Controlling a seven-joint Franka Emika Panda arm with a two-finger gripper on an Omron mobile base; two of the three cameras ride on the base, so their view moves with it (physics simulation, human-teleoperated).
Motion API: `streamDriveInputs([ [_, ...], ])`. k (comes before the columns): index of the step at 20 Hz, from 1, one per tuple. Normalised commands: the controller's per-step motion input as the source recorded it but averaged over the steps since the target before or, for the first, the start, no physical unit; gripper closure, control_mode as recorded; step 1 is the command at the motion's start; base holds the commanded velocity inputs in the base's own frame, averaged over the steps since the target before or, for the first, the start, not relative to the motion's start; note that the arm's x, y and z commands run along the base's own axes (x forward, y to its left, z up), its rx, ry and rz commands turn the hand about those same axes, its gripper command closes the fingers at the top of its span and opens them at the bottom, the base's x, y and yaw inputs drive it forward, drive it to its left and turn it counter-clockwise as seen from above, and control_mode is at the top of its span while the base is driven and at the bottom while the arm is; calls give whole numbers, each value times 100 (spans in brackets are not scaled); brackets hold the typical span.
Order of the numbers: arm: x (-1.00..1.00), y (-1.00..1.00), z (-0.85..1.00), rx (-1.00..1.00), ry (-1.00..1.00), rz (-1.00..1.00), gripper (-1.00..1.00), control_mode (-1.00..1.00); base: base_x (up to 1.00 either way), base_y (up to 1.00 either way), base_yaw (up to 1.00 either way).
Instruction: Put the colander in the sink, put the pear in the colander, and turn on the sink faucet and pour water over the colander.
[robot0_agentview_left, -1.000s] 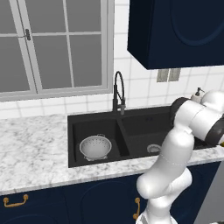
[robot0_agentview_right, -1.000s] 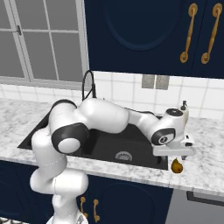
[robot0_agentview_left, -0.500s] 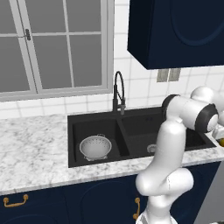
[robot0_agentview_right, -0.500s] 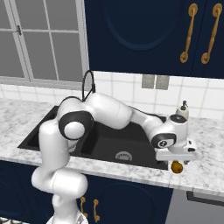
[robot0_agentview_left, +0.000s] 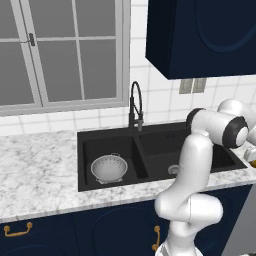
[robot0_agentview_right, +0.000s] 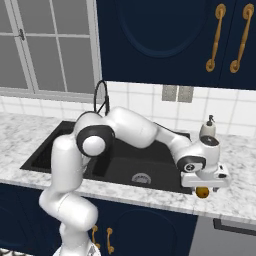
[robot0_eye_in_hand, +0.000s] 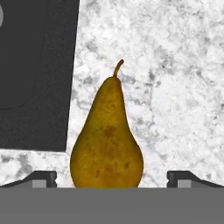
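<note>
Hand view looks straight down on the pear (robot0_eye_in_hand: 107, 140), which lies on the white marbled counter (robot0_eye_in_hand: 175, 87) with its stem pointing away from the camera; the two dark fingertips (robot0_eye_in_hand: 41, 178) stand far apart, one on each side of the fruit's fat end, with clear counter showing between each tip and the skin, so the gripper (robot0_eye_in_hand: 111, 181) is spread wide and holds nothing. Right base view shows that same gripper (robot0_agentview_right: 203, 189) low over the counter just right of the sink (robot0_agentview_right: 60, 145), the orange-yellow pear (robot0_agentview_right: 202, 192) right beneath it, and a beige soap dispenser (robot0_agentview_right: 207, 129) standing behind the hand. Farther off, in the left base view, the colander (robot0_agentview_left: 109, 168) already sits in the left basin of the sink (robot0_agentview_left: 160, 132), and the sink faucet (robot0_agentview_left: 135, 106) rises behind the divider, with no water visible. By my reading the first step is done and the pear pick is in hand. Next comes a short descent so the fingers bracket the widest part, then a close; the round, tapering body could slip or roll if gripped too near the neck.
</note>
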Motion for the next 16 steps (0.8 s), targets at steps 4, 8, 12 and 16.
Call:
streamDriveInputs([
  [4, 3, 11, -23, 0, 0, 0, -100, -100, 0, 0, 0],
  [8, 3, 11, -11, 0, 0, 0, -100, -100, 0, 0, 0],
  [12, 0, 0, -10, 0, 0, 0, -100, -100, 0, 0, 0],
  [16, 0, 0, -16, 0, 0, 0, -100, -100, 0, 0, 0],
])
